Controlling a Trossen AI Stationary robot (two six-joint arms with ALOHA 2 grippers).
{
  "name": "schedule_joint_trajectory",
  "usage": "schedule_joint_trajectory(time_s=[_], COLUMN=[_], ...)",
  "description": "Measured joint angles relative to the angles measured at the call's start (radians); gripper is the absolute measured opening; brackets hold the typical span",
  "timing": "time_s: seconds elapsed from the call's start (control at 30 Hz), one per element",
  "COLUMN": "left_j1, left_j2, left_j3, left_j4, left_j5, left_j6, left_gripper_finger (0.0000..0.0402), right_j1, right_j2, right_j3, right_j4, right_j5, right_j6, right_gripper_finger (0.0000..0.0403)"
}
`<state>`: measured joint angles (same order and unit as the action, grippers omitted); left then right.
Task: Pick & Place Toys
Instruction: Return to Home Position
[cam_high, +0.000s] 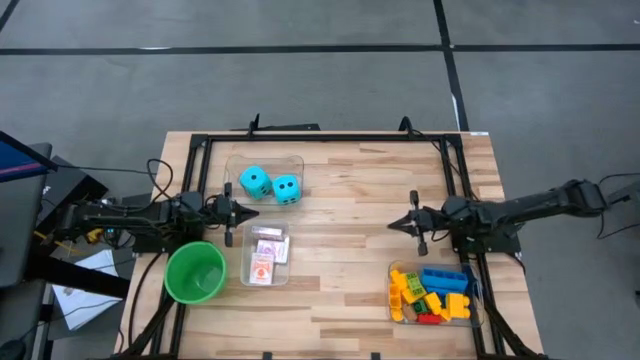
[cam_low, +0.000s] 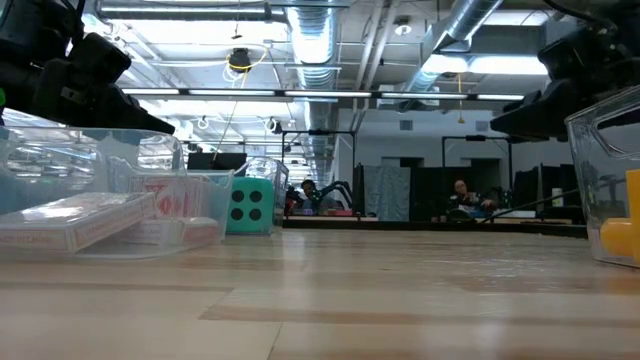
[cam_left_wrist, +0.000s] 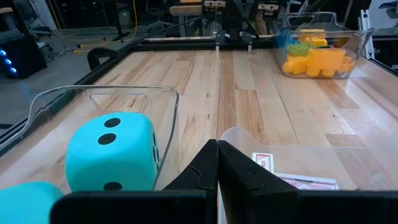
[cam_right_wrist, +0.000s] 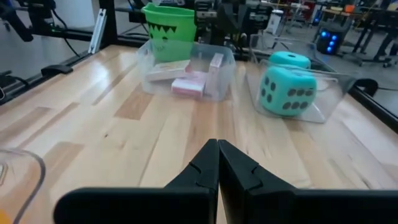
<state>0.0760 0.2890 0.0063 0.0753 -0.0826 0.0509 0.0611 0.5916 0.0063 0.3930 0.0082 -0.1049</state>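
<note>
Two cyan dice (cam_high: 270, 184) sit in a clear bin at the table's far left; both of them show in the left wrist view (cam_left_wrist: 111, 152) and in the right wrist view (cam_right_wrist: 287, 88). Red-and-white playing cards (cam_high: 266, 256) lie in a second clear bin nearer the front. Coloured plastic bricks (cam_high: 430, 295) fill a clear bin at the near right. My left gripper (cam_high: 252, 212) is shut above the table's left side, between the dice bin and the card bin, holding nothing. My right gripper (cam_high: 393, 224) is shut above the table's right side, also holding nothing.
A green cup (cam_high: 195, 272) stands at the near left, beside the card bin (cam_high: 266, 254). A black frame (cam_high: 320, 138) runs along the table's far edge and both sides. Bare wood lies in the middle between the two grippers.
</note>
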Motion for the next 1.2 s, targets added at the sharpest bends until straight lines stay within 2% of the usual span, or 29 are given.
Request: schedule_joint_trajectory(time_s=[0.3, 0.4, 0.87, 1.07, 1.2], left_j1=[0.000, 0.000, 0.000, 0.000, 0.000], left_j2=[0.000, 0.000, 0.000, 0.000, 0.000], left_j3=[0.000, 0.000, 0.000, 0.000, 0.000], left_j4=[0.000, 0.000, 0.000, 0.000, 0.000], left_j5=[-0.004, -0.004, -0.003, -0.002, 0.001], left_j6=[0.000, 0.000, 0.000, 0.000, 0.000], left_gripper_finger=[0.0003, 0.0003, 0.0003, 0.0003, 0.0003], right_j1=[-0.013, -0.014, -0.014, -0.014, -0.014], right_j2=[-0.333, -0.397, -0.544, -0.527, -0.512], right_j3=[0.000, 0.000, 0.000, 0.000, 0.000], right_j4=[-0.378, -0.380, -0.381, -0.382, -0.382], right_j5=[0.000, -0.007, -0.008, -0.008, -0.008], right_j6=[0.000, 0.001, 0.001, 0.011, 0.148], right_gripper_finger=[0.0000, 0.0000, 0.0000, 0.0000, 0.0000])
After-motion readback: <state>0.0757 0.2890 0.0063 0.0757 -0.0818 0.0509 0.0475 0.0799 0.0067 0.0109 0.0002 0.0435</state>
